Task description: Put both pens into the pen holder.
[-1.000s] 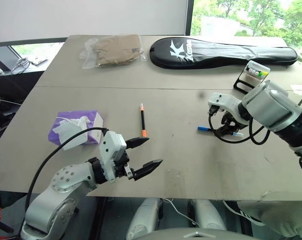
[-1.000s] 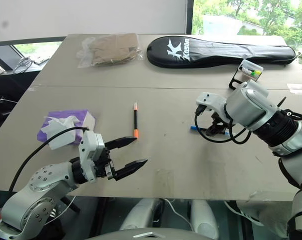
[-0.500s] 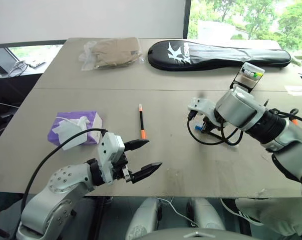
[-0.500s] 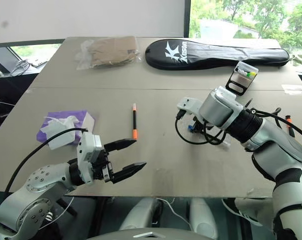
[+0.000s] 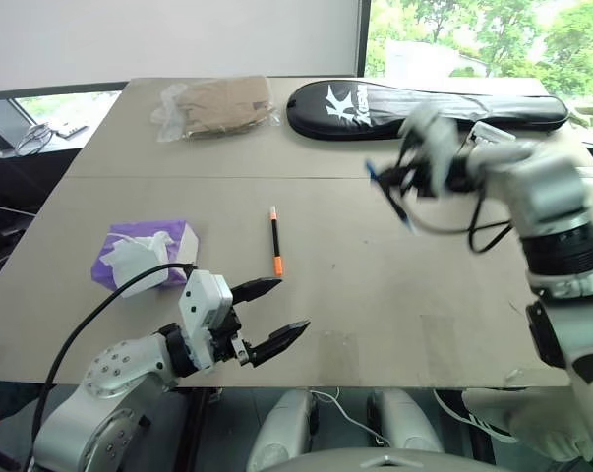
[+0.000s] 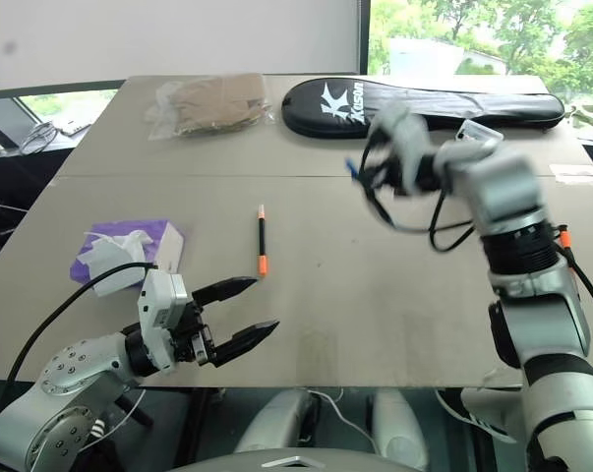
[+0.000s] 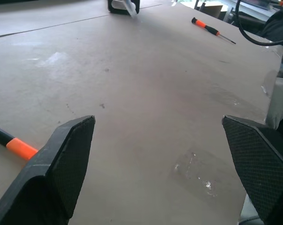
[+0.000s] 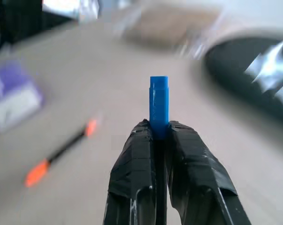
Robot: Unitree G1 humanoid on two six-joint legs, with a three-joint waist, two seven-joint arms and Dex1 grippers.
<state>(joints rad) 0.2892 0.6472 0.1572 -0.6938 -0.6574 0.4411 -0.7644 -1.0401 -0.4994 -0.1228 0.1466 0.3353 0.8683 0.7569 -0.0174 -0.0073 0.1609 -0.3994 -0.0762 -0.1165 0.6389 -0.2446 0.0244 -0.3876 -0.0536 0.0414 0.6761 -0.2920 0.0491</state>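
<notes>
Pinching the slim blue-capped black pen (image 8: 158, 107) tight between its black fingers, the right gripper (image 8: 155, 136) hangs above the grey table (image 5: 375, 285), just in front of the long black racket bag (image 5: 424, 102). Nearer than the bag, the orange-tipped black pen (image 5: 275, 241) lies flat mid-table, and the left gripper (image 5: 266, 315) hovers just in front of it with jaws spread wide, empty.

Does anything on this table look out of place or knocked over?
Nothing looks spilled or broken. One orange-tipped pen lies loose on the table. The right hand holds a blue-capped pen. A small orange-handled screwdriver lies near the table's edge.
</notes>
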